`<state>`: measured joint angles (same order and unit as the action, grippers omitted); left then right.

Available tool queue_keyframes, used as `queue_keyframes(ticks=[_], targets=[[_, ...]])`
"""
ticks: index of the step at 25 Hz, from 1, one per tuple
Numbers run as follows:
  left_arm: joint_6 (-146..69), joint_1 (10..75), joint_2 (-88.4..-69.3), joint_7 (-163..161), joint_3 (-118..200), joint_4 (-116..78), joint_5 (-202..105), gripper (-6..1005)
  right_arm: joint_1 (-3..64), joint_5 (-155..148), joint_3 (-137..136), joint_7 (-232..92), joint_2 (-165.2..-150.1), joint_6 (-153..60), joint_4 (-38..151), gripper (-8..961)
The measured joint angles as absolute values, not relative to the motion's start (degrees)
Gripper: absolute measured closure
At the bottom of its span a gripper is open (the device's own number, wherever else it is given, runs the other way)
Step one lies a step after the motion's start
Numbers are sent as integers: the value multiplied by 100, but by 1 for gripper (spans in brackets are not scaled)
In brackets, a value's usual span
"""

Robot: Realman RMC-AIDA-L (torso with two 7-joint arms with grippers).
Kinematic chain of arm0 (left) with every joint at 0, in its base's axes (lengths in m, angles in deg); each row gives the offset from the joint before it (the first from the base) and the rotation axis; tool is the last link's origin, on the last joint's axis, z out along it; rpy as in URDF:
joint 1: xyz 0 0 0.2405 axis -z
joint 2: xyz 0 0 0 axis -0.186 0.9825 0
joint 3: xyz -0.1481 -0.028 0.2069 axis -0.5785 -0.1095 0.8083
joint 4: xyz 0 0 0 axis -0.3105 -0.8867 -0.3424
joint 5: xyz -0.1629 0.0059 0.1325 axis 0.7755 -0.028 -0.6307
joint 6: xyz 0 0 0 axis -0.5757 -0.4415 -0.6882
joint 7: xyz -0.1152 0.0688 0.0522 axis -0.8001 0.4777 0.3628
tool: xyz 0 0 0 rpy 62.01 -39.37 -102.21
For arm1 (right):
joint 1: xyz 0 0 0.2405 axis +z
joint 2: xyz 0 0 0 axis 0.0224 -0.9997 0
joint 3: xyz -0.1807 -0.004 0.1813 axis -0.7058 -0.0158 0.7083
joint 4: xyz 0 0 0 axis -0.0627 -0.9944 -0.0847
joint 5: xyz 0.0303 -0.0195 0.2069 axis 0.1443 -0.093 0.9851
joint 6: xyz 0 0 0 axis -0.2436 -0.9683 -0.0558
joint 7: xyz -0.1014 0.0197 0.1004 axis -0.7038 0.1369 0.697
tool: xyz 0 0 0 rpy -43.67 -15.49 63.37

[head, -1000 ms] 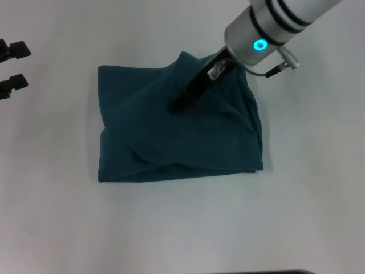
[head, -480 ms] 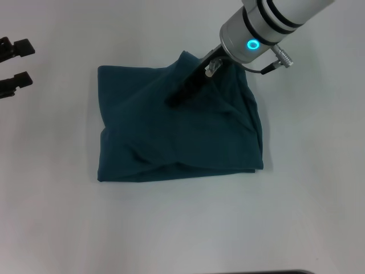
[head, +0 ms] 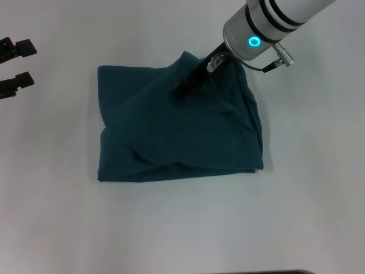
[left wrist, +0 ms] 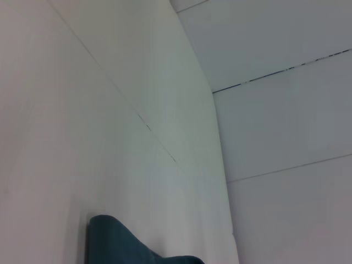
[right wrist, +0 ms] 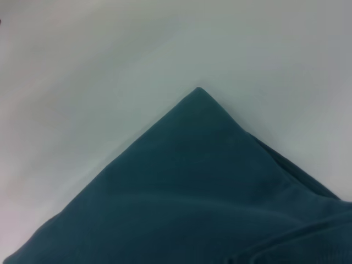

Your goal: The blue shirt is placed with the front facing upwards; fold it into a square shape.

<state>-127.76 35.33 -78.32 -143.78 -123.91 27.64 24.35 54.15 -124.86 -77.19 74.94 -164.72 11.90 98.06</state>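
The shirt (head: 179, 131) lies folded into a rough rectangle on the counter (head: 296, 217). The right tool (head: 185, 88), its state unclear, has drawn back toward the far edge. The fold looks nearly finished. The left tool (head: 14, 65) waits apart, jaws open.

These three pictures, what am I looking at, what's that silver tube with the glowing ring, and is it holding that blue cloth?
It is a two-armed robot folding a blue shirt on a white table. One picture looks down from its head; the other two come from cameras on its wrists. The silver tube is its right arm, and the right gripper at its tip is over the far edge of the shirt, which is already folded into a rough square. It is not gripping the cloth right now. The left gripper waits open at the table's left edge, off the shirt.
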Motion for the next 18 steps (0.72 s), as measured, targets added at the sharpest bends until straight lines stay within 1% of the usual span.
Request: queue_keyframes(ticks=[1, 12, 17, 18], targets=[[-12769, 3533, -7834, -14376, -12389, 2763, 2435, 113, 5412, -12493, -7722, 7500, -16471, 1196, 9811, 325], [-12750, 3542, -7810, -14299, -12387, 2624, 2421, 112, 5363, -12508, -7694, 7625, -16453, 1334, 9967, 771], [-12758, 3536, -7811, -14298, -12387, 2624, 2422, 112, 5109, -12819, -7280, 7808, -16439, 1909, 10734, 933], [-12760, 3532, -7808, -14298, -12388, 2623, 2422, 112, 5021, -12970, -7133, 7856, -16438, 2042, 10968, 933]])
